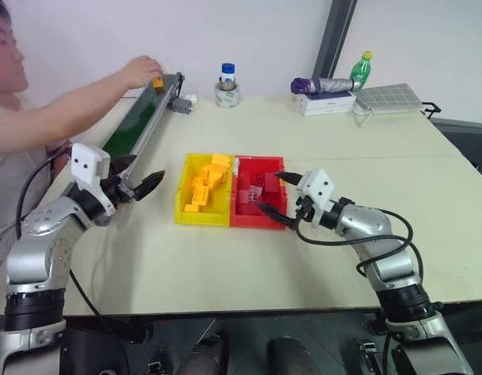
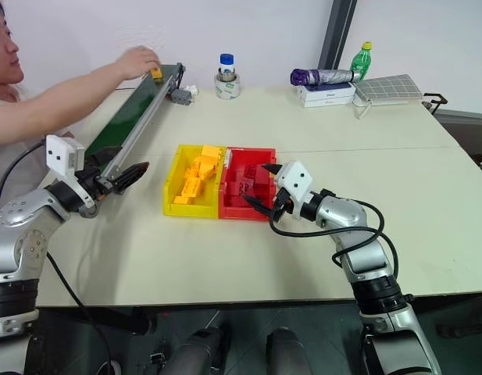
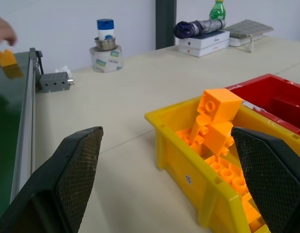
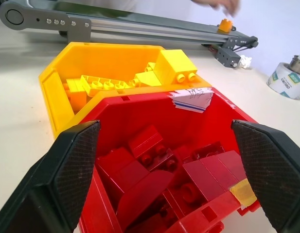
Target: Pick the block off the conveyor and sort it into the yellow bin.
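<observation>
A small orange-yellow block (image 1: 158,80) sits at the far end of the green conveyor (image 1: 135,125), with a person's hand (image 1: 143,70) on it. The yellow bin (image 1: 201,217) stands mid-table, heaped with orange-yellow bricks and joined to a red bin (image 1: 256,223). My left gripper (image 1: 143,176) hangs open and empty beside the conveyor's near end, left of the yellow bin (image 3: 179,155). My right gripper (image 1: 276,195) is open and empty at the red bin's right edge, its fingers (image 4: 77,160) spread over the red bricks. The block (image 4: 224,25) also shows far off on the belt.
A grey motor (image 1: 182,105) sits at the conveyor's far end. At the back of the table stand a tape roll with a bottle in it (image 1: 227,94), a folded umbrella on white boxes (image 1: 326,86), a green bottle (image 1: 360,70) and a grey pad (image 1: 389,98).
</observation>
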